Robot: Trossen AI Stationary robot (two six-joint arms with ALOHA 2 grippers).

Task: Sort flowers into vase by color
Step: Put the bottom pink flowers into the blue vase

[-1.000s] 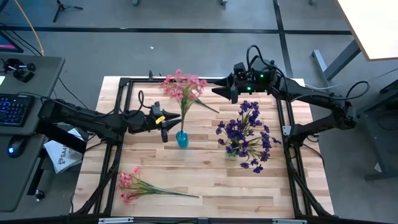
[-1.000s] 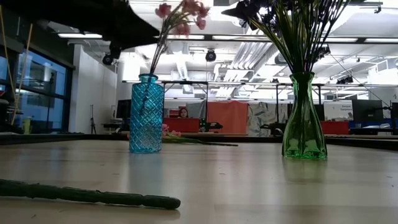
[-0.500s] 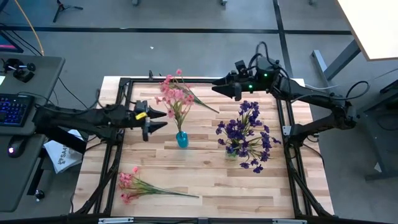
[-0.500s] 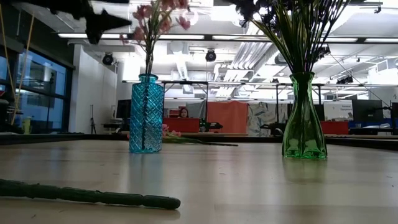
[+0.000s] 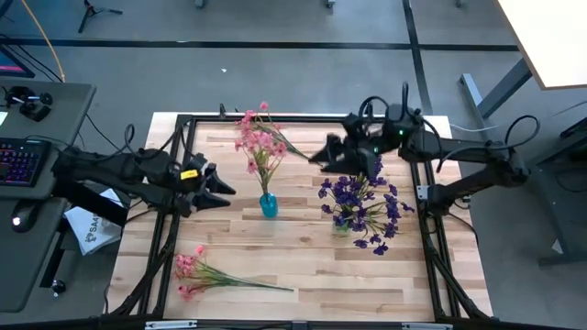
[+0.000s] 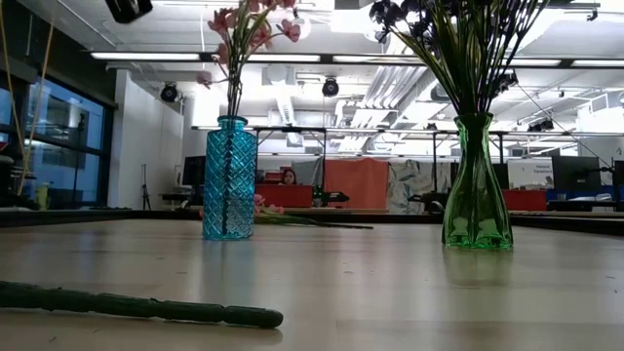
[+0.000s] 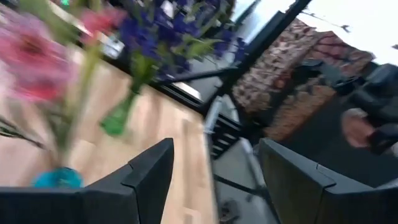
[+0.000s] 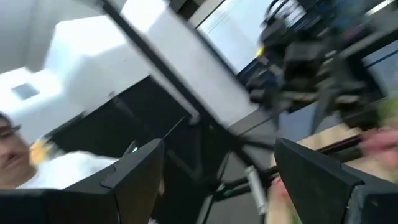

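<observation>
Left end effector (image 5: 223,188) spread wide, empty, hovering over the worktop (image 5: 303,266) beside the frame's left rail; same spread seen past its own dark fingers (image 7: 149,171) in the left wrist view. Just to its right, blue vase (image 5: 268,204) upright, holding pink flowers (image 5: 260,142) whose blossoms lean toward the far edge; behind it, a loose pink sprig lying on the table, stem toward the right arm. In the low view, blue vase (image 6: 230,177) with pink blossoms (image 6: 255,19) at the top. Nearer the front edge, below and slightly left of the left end effector, a loose pink sprig (image 5: 215,275) lying flat on the boards, blossoms toward the left, stem pointing right. In the low view, a green stem (image 6: 136,305) lying across the near worktop.

Right end effector (image 5: 318,156) spread too, holding nothing, hovering well apart from the left one, beyond the blue vase, near the far edge. Just beside and in front of it, green vase (image 5: 341,225) full of purple flowers (image 5: 362,197), upright. In the low view, green vase (image 6: 476,185) standing right of the blue one, purple blossoms (image 6: 439,19) at the top. In the left wrist view, blurred blue vase rim (image 7: 56,178), pink bloom (image 7: 34,65), green vase (image 7: 118,115) farther off with purple flowers (image 7: 168,31).

Beyond the worktop, left side, a desk with a keyboard (image 5: 18,160).
</observation>
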